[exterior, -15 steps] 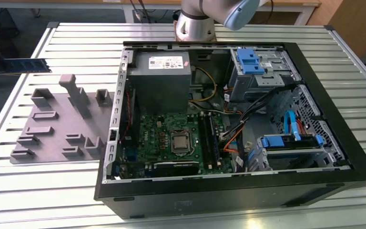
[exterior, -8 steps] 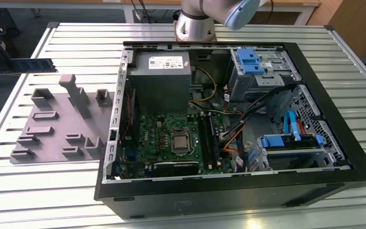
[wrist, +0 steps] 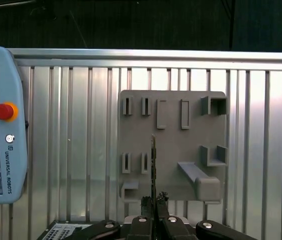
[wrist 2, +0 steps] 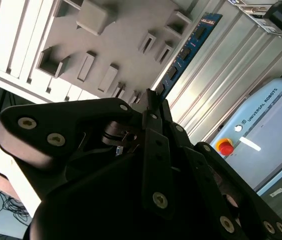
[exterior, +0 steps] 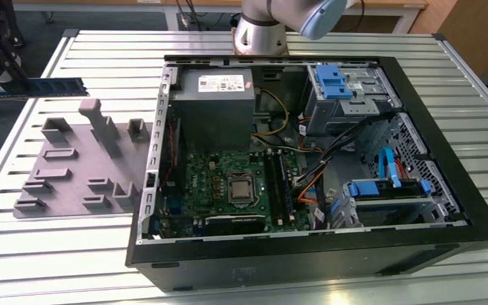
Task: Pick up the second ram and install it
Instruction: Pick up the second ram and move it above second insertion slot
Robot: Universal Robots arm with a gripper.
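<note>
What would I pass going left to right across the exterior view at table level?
Grey holder plate → green motherboard → blue-latched drive bay → the case's right wall. The ram stick overlaps the plate's span, so it is left out.

Second ram (exterior: 53,87) over holder tray (exterior: 66,175); tray on table (exterior: 100,51), exterior view's left of computer case (exterior: 312,260).

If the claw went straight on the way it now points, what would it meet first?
Probably the gray holder plate. The claw, shut on the second ram, points down over the plate's edge, so the ram would touch first; depth is unclear, and it might be the slatted table instead.
</note>
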